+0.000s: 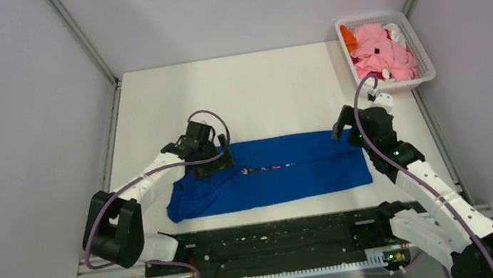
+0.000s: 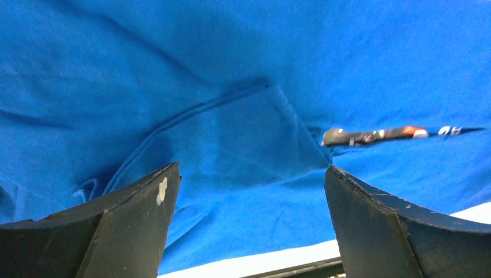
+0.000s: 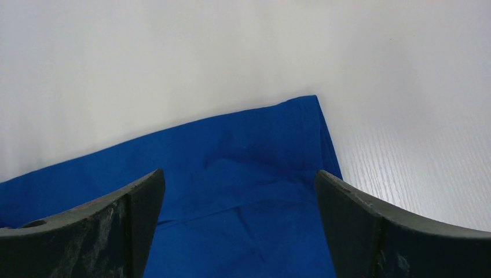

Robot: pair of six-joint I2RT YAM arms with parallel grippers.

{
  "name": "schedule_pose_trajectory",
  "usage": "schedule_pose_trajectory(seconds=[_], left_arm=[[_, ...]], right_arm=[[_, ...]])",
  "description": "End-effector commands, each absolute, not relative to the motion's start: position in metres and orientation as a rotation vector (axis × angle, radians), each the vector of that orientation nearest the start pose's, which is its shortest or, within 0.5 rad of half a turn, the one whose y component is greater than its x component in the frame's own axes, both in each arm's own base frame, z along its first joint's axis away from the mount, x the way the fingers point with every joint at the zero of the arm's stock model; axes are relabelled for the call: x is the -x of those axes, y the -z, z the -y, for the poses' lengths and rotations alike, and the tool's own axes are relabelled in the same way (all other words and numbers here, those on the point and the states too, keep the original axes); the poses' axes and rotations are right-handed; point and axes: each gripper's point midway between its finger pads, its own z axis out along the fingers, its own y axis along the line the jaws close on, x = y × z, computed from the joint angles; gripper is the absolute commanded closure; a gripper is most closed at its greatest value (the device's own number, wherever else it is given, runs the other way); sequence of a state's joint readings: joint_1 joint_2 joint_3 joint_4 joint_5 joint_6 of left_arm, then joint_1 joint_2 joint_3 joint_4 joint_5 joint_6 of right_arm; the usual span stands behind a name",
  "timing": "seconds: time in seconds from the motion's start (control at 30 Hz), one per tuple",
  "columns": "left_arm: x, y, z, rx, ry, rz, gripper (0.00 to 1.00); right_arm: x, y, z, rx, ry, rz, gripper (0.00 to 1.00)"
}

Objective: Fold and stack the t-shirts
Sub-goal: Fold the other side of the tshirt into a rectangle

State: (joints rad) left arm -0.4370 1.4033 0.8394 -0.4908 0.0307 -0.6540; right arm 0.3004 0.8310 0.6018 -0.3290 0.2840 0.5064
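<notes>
The royal blue t-shirt (image 1: 270,175) lies on the table folded into a long horizontal band; a thin strip of its print (image 2: 376,135) shows along the middle seam. My left gripper (image 1: 226,162) is open over the shirt's upper left part, above a folded sleeve (image 2: 243,139). My right gripper (image 1: 344,133) is open over the shirt's upper right corner (image 3: 301,124). Neither holds cloth. Pink (image 1: 379,49), orange (image 1: 348,39) and white shirts lie bundled in the basket at the back right.
The white lattice basket (image 1: 427,65) stands at the table's back right corner. White enclosure walls rise at left, back and right. A black rail (image 1: 278,239) runs along the near edge between the arm bases.
</notes>
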Motion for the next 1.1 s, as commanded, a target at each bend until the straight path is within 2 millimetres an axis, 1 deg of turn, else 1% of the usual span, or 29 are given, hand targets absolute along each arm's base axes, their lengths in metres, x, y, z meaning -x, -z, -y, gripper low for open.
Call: schedule_pose_trajectory(seconds=[0.0, 0.13, 0.17, 0.23, 0.27, 0.33, 0.4, 0.47, 0.5, 0.53, 0.57, 0.63, 0.67, 0.7, 0.77, 0.8, 0.83, 0.9, 0.97, 1.07], left_arm=[[-0.243, -0.052, 0.163, 0.184, 0.432, -2.718, 0.01], [-0.223, -0.045, 0.166, 0.145, 0.428, -2.762, 0.01], [-0.22, -0.046, 0.167, 0.133, 0.428, -2.757, 0.01], [-0.212, -0.051, 0.171, 0.107, 0.455, -2.748, 0.01], [-0.209, -0.054, 0.171, 0.104, 0.467, -2.743, 0.01], [-0.204, -0.063, 0.171, 0.101, 0.49, -2.714, 0.01], [-0.202, -0.075, 0.17, 0.097, 0.521, -2.67, 0.01], [-0.201, -0.093, 0.172, 0.076, 0.573, -2.61, 0.01], [-0.202, -0.103, 0.173, 0.069, 0.599, -2.573, 0.01], [-0.206, -0.112, 0.17, 0.093, 0.597, -2.53, 0.01], [-0.213, -0.117, 0.163, 0.151, 0.555, -2.485, 0.01], [-0.231, -0.121, 0.135, 0.315, 0.388, -2.393, 0.01], [-0.24, -0.123, 0.118, 0.398, 0.292, -2.361, 0.01], [-0.246, -0.123, 0.108, 0.469, 0.24, -2.363, 0.01], [-0.259, -0.117, 0.092, 0.601, 0.197, -2.398, 0.01], [-0.267, -0.113, 0.087, 0.662, 0.221, -2.406, 0.01], [-0.277, -0.105, 0.081, 0.718, 0.264, -2.41, 0.01], [-0.299, -0.101, 0.075, 0.789, 0.388, -2.35, 0.01], [-0.321, -0.102, 0.078, 0.786, 0.504, -2.313, 0.01], [-0.335, -0.1, 0.079, 0.792, 0.541, -2.343, 0.01]], right_arm=[[-0.286, -0.162, -0.057, -0.37, -0.192, -2.018, 0.01], [-0.284, -0.164, -0.057, -0.366, -0.201, -2.007, 0.01], [-0.284, -0.165, -0.06, -0.355, -0.218, -2.005, 0.01], [-0.284, -0.168, -0.072, -0.29, -0.282, -2.009, 0.01], [-0.284, -0.169, -0.081, -0.238, -0.329, -2.012, 0.01], [-0.283, -0.175, -0.11, -0.096, -0.472, -2.015, 0.01], [-0.279, -0.179, -0.145, 0.048, -0.666, -2.008, 0.01], [-0.278, -0.185, -0.181, 0.161, -0.821, -1.975, 0.01], [-0.277, -0.195, -0.203, 0.232, -0.877, -1.938, 0.01], [-0.279, -0.191, -0.217, 0.267, -0.891, -1.954, 0.01], [-0.282, -0.19, -0.232, 0.303, -0.902, -1.957, 0.01], [-0.286, -0.192, -0.266, 0.373, -0.956, -1.949, 0.01], [-0.285, -0.191, -0.288, 0.428, -1.014, -1.946, 0.01], [-0.285, -0.192, -0.309, 0.474, -1.063, -1.934, 0.01], [-0.274, -0.184, -0.355, 0.604, -1.205, -1.93, 0.01], [-0.269, -0.174, -0.374, 0.662, -1.264, -1.948, 0.01], [-0.265, -0.168, -0.391, 0.719, -1.316, -1.949, 0.01], [-0.26, -0.155, -0.417, 0.804, -1.385, -1.93, 0.01], [-0.26, -0.142, -0.436, 0.853, -1.431, -1.93, 0.01], [-0.257, -0.124, -0.458, 0.907, -1.472, -1.969, 0.01]])
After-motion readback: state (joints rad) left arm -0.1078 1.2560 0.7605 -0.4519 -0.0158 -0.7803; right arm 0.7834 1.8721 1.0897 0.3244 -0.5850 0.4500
